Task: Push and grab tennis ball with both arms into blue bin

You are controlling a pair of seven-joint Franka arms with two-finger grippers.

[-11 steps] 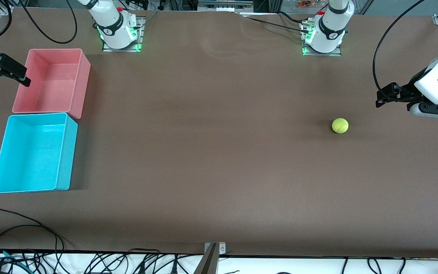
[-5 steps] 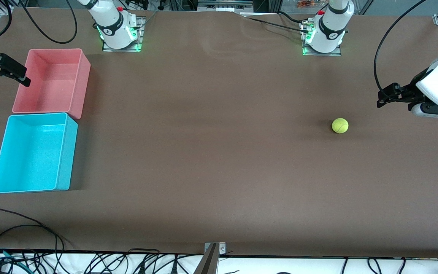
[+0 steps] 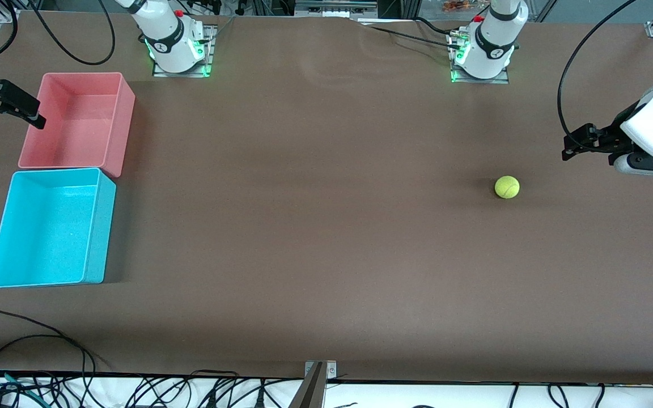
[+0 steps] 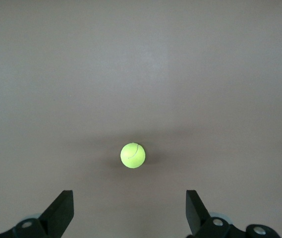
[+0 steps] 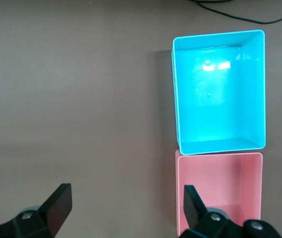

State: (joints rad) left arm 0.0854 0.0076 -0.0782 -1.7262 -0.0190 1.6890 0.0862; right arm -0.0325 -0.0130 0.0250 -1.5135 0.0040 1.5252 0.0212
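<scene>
Little is changing: the left claw (image 3: 569, 148), spread wide and empty, has stayed still near the left arm's counter edge, hovering there. The small fuzzy yellow-green tennis ball (image 3: 507, 187) is sitting unmoved on the brown counter (image 3: 315, 226) near that end, well apart from the light cyan-blue rectangular plastic bin (image 3: 97, 226) at the right arm's end. The right claw (image 3: 32, 113), equally wide and empty, is waiting beside the pink rectangular plastic bin (image 3: 125, 122), so the push seems not yet begun.

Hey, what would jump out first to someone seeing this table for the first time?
A lone tennis ball sits on the bare brown table toward the left arm's end, with the open left gripper hanging close by. At the right arm's end, the blue bin lies nearer the front camera than the pink bin beside it.
</scene>
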